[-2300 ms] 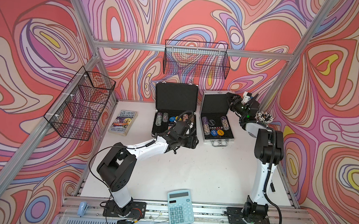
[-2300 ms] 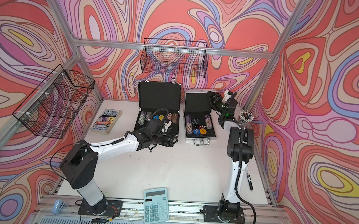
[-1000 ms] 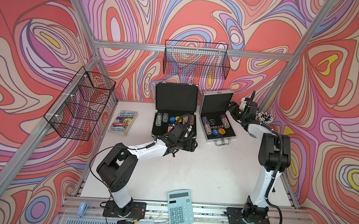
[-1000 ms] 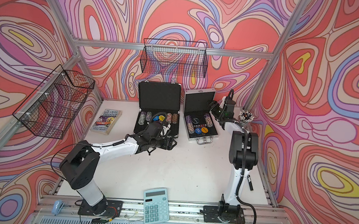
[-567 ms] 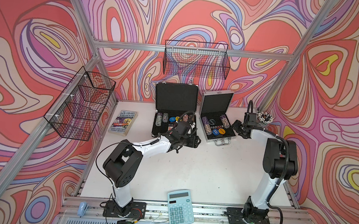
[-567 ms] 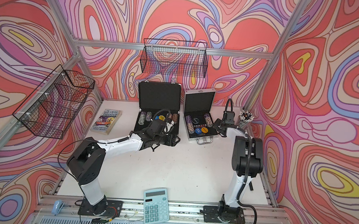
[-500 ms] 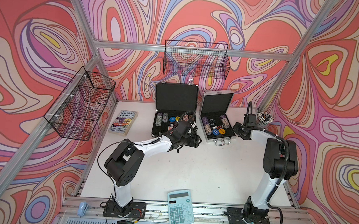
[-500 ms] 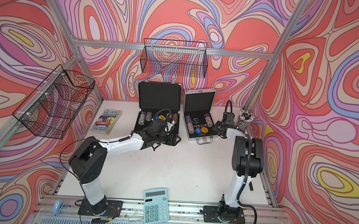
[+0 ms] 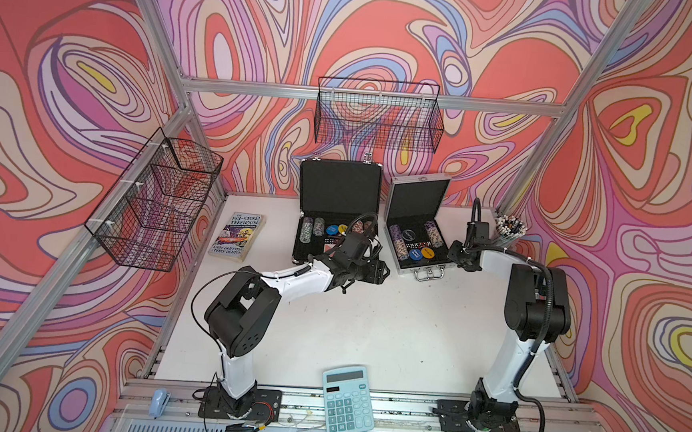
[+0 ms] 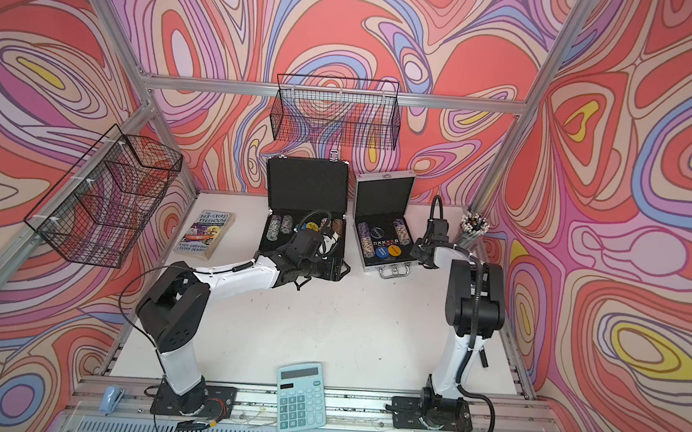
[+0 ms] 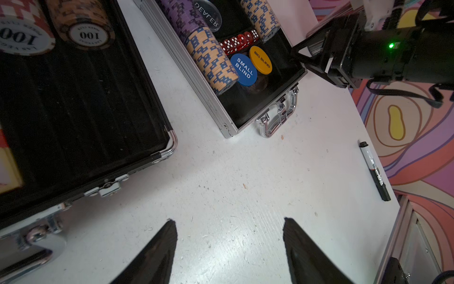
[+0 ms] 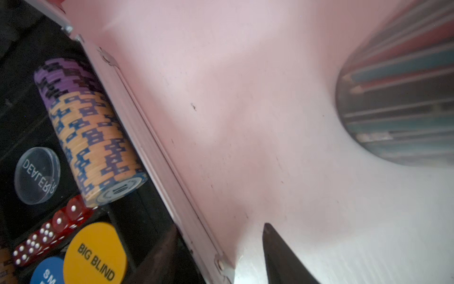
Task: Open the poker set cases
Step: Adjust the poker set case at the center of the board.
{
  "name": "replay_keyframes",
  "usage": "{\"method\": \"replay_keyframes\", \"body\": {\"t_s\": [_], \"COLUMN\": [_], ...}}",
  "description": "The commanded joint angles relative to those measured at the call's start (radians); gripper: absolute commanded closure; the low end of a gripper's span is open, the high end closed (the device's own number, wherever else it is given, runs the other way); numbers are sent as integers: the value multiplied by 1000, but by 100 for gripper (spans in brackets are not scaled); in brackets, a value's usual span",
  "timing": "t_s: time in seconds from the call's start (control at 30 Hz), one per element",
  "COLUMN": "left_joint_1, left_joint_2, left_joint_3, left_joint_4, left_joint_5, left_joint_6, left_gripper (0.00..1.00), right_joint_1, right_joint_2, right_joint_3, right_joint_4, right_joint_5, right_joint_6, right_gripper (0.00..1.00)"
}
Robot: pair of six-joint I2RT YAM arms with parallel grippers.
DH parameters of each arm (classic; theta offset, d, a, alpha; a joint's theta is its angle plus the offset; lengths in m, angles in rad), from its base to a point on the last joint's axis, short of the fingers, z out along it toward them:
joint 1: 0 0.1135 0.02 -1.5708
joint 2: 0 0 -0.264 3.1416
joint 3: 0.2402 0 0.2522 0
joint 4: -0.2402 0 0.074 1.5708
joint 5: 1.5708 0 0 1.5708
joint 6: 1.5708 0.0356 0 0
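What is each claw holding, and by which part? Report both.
Nothing is held. The left claw stands open over the white table; the right claw, open, straddles a side wall of the silver aluminium poker case without gripping it.

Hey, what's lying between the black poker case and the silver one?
Nothing: between the black poker case and the silver case runs only a bare strip of white table, clearest in the left wrist view.

Left fingers [image 11: 154,255] spread, right fingers [image 12: 282,258] parted

Clear disc [image 11: 207,14] reads "DEALER", blue disc [image 11: 243,69] "SMALL BLIND", yellow disc [image 11: 261,60] "BIG BLIND", two chips [image 11: 87,34] "100", book [image 9: 236,236] "TREEHOUSE".
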Motion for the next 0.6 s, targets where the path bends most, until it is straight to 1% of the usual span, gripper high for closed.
{"method": "replay_keyframes", "body": {"t_s": [0.0,0.13,0.23,0.33,0.47,0.57], "left_joint_1": [9,9,8,9,9,9], "left_joint_2": [-1,9,18,23,33,42], "left_joint_3": [7,18,28,39,65,78], "left_joint_4": [2,2,-2,-12,-45,-50], "left_joint_5": [-18,-15,-23,-41,-62,-59], "left_joint_6": [4,2,-1,-6,-8,-7], "left_gripper": [30,30,29,29,28,28], "right_joint_1": [-3,-1,-1,-1,-1,-1], "right_joint_2": [32,38,41,38,-1,-42], "right_joint_3": [8,2,-6,-23,-82,-147], "right_joint_4": [6,9,7,8,31,79], "right_joint_5": [6,-1,9,18,48,31], "right_joint_6": [-17,-24,-20,-2,60,117], "right_gripper": [46,50,58,67,75,80]}}
